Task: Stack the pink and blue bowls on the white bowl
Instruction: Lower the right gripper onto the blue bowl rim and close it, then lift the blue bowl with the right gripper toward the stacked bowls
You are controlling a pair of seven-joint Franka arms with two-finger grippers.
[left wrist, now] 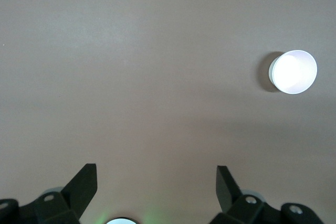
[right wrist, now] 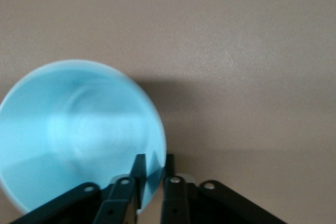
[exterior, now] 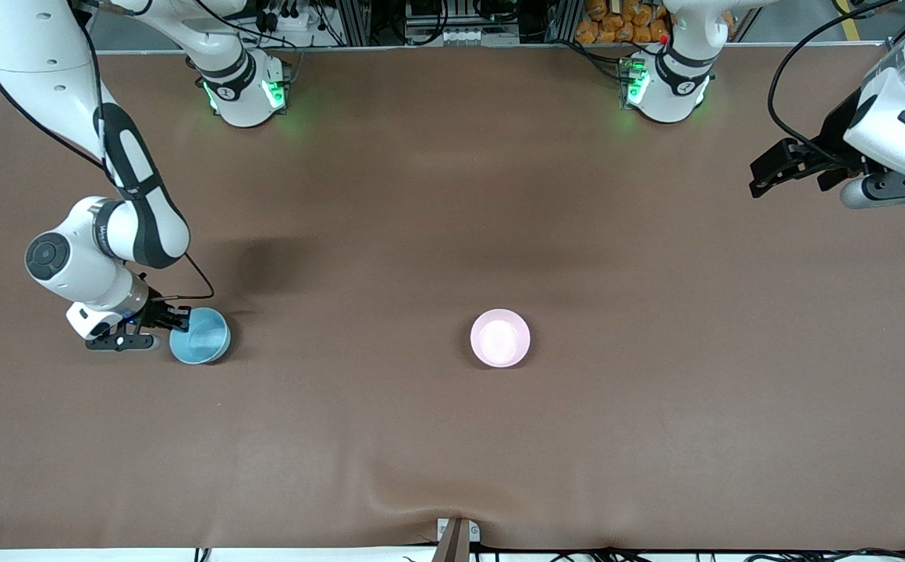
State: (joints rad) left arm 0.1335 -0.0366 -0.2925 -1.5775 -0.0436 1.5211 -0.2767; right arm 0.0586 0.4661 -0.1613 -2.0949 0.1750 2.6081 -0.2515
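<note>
The light blue bowl (exterior: 200, 336) is at the right arm's end of the table and looks slightly tilted. My right gripper (exterior: 179, 318) is shut on its rim, one finger inside and one outside, as the right wrist view shows (right wrist: 154, 163) with the blue bowl (right wrist: 79, 129) filling much of it. The pale pink bowl (exterior: 500, 338) stands upright near the table's middle; it also shows in the left wrist view (left wrist: 293, 72), washed out. No separate white bowl shows. My left gripper (exterior: 761, 176) is open and empty, held in the air over the left arm's end (left wrist: 156, 174).
The brown table cover (exterior: 452, 437) has a wrinkle near the front edge, by a small bracket (exterior: 456, 535). The arm bases (exterior: 246, 90) (exterior: 663, 86) stand along the edge farthest from the front camera.
</note>
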